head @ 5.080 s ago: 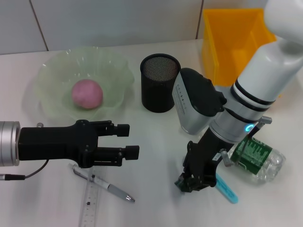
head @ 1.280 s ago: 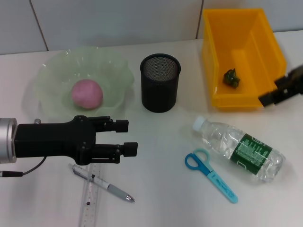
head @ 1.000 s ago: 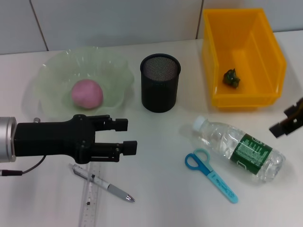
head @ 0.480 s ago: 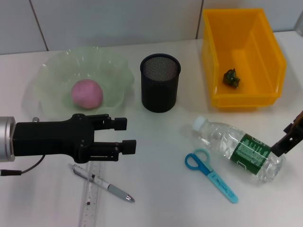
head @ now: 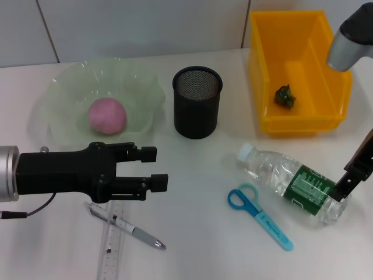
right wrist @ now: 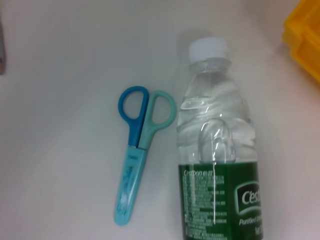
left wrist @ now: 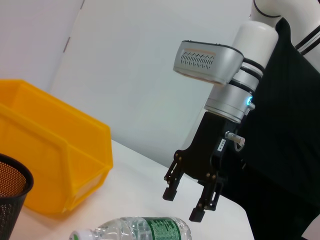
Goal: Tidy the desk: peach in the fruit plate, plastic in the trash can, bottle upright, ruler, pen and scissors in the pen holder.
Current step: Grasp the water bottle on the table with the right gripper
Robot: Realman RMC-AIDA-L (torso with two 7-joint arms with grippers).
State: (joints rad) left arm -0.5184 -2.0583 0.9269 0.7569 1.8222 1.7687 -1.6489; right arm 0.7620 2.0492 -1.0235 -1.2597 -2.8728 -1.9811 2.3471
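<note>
The bottle point(head: 294, 184) lies on its side on the desk point(head: 198, 169), with its white cap toward the pen holder point(head: 197, 101) and its green label toward the robot's right. The right gripper point(left wrist: 191, 196) hangs over the bottle's base end. In the left wrist view its two fingers point(left wrist: 170, 181) are spread apart and point down, and they hold nothing. In the head view only one dark finger shows at the right edge, near the label.

The scissors point(head: 259, 215) lie flat just beside the bottle, closed, with the blue handles toward the cap. The right wrist view shows them side by side, not touching.

The peach point(head: 107, 115) sits in the green fruit plate point(head: 70, 87). The plastic point(head: 284, 95), a small dark green scrap, lies in the yellow trash can point(head: 338, 70).

The left gripper point(head: 154, 169) hovers high over the desk in front of the plate, and its fingers are open with nothing between them. The pen point(head: 127, 226) and the ruler point(head: 112, 245) lie on the desk below this gripper. The pen crosses the ruler at an angle.

The pen holder stands upright between the plate and the can.
</note>
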